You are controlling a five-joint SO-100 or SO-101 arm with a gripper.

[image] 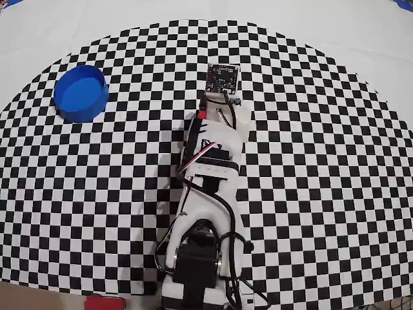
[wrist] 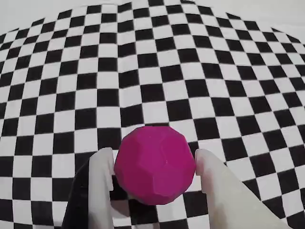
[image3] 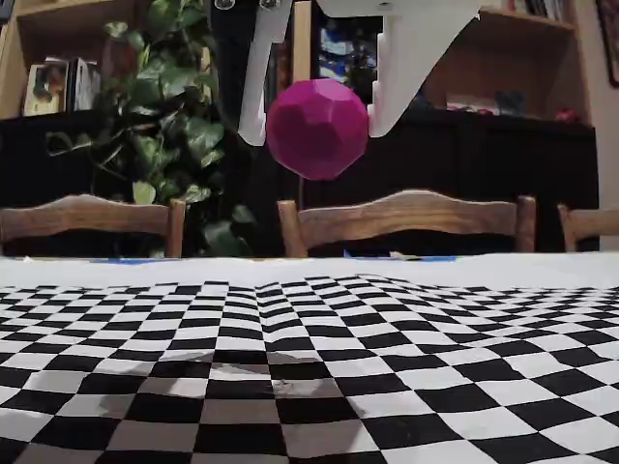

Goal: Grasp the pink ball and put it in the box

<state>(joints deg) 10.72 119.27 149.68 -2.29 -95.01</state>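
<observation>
**Pink ball held aloft, box far to the side**

Ball and jaws fill the wrist view: the pink ball (wrist: 155,164), a faceted magenta sphere, sits between the two white fingers (wrist: 101,183), which press on its left and right flanks. The jaws are clamped on the pink ball. In the fixed view the ball (image3: 317,130) hangs well above the checkered cloth (image3: 309,367) on the bench, gripped by a nearly level gripper, with a faint shadow on the squares below it. Behind stand wooden chairs (image3: 406,217), a leafy plant (image3: 169,106) and bookshelves.

In the overhead view the arm (image: 213,168) reaches up the middle of the cloth, its wrist camera board (image: 222,77) at the far end; the ball is hidden under the arm there. The box (image: 80,93), a round blue container, stands upright at the upper left, well apart from the arm.
</observation>
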